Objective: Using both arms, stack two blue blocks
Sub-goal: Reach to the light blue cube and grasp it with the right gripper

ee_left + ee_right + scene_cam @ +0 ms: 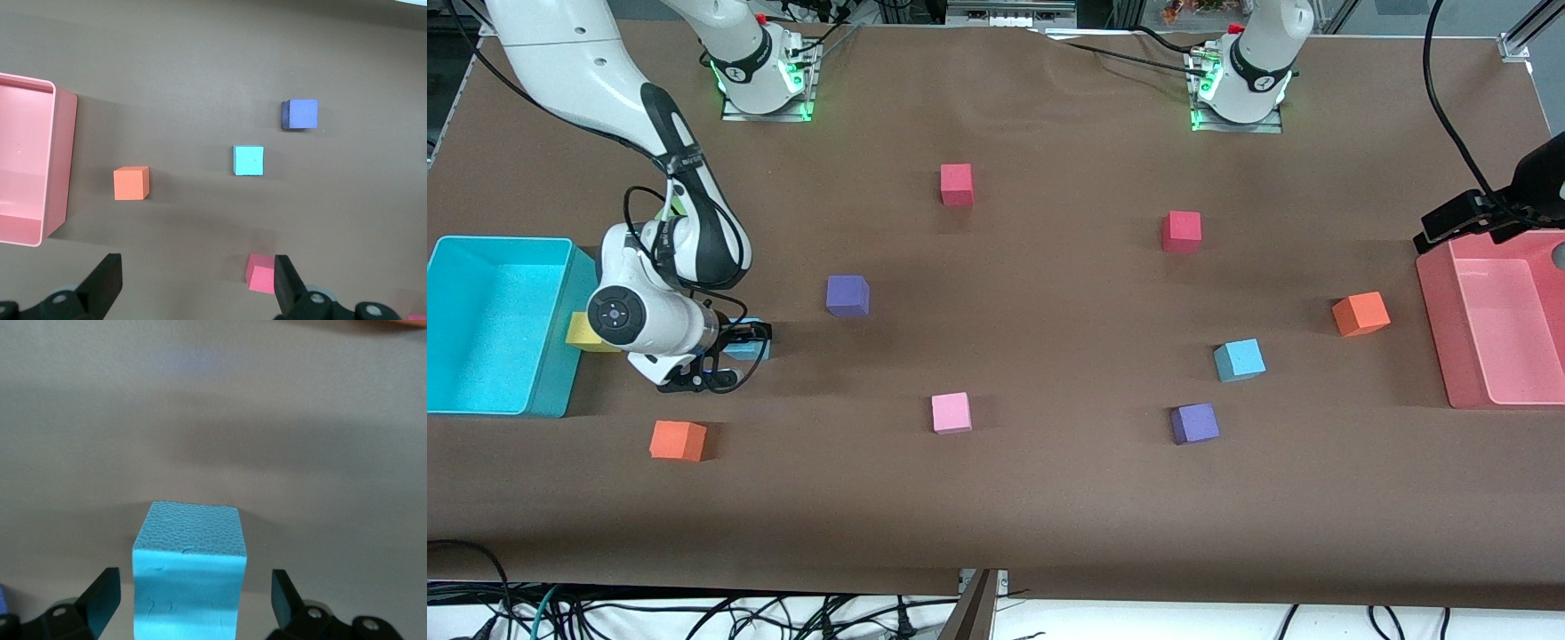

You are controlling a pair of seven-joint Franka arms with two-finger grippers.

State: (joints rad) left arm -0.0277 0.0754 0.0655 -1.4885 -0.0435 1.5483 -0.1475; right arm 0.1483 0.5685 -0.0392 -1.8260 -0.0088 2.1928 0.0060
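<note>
Right gripper (190,603) low at the table by the cyan bin (480,324), fingers spread wide, one blue block (187,577) between them, untouched. Left gripper (197,287) up high near the pink bin (57,167), fingers apart, empty; second blue block (248,161) on the table below it.

White arms (587,80) with dark joints, black cables, green-lit bases (769,84)
</note>
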